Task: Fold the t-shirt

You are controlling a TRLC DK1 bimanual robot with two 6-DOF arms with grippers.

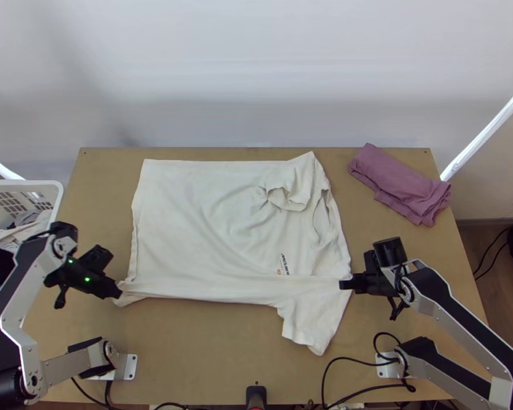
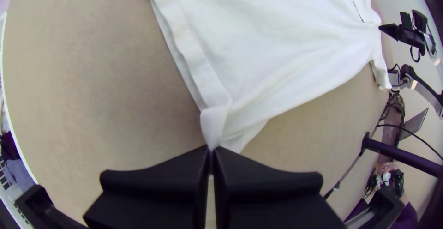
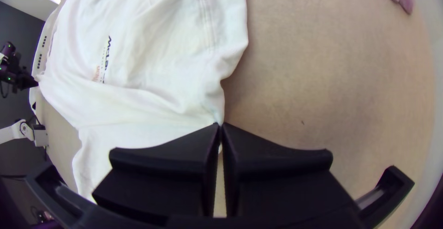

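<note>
At the far left, a white plastic basket (image 1: 25,183) with clothes in it sits beside the light brown wooden table (image 1: 215,355). Next comes the left arm's black gripper (image 2: 211,148), its two wide fingers squeezed shut on the near left corner of the white cotton t-shirt (image 1: 195,219). It seems to have just a small pinch at the bottom hem, so a hard pull or a quick lift could make that corner slip out. The t-shirt lies spread across the middle of the table, with its near side pulled into a long line between the two grippers. If one gripper lifts or moves more than the other, that line could twist and the fold could come out crooked. On the far right part of the shirt, a bunched-up bit of cloth (image 1: 288,196) makes a lump, and folding over it could leave a bump. The near sleeve (image 1: 312,321) pokes out toward the near edge; it could drag behind and end up crumpled under the fold. The right arm's black gripper (image 3: 220,124) pinches the shirt's right edge, and too much tugging there could stretch it. Far right lies a folded purple cloth (image 1: 400,181), well apart from that gripper.
</note>
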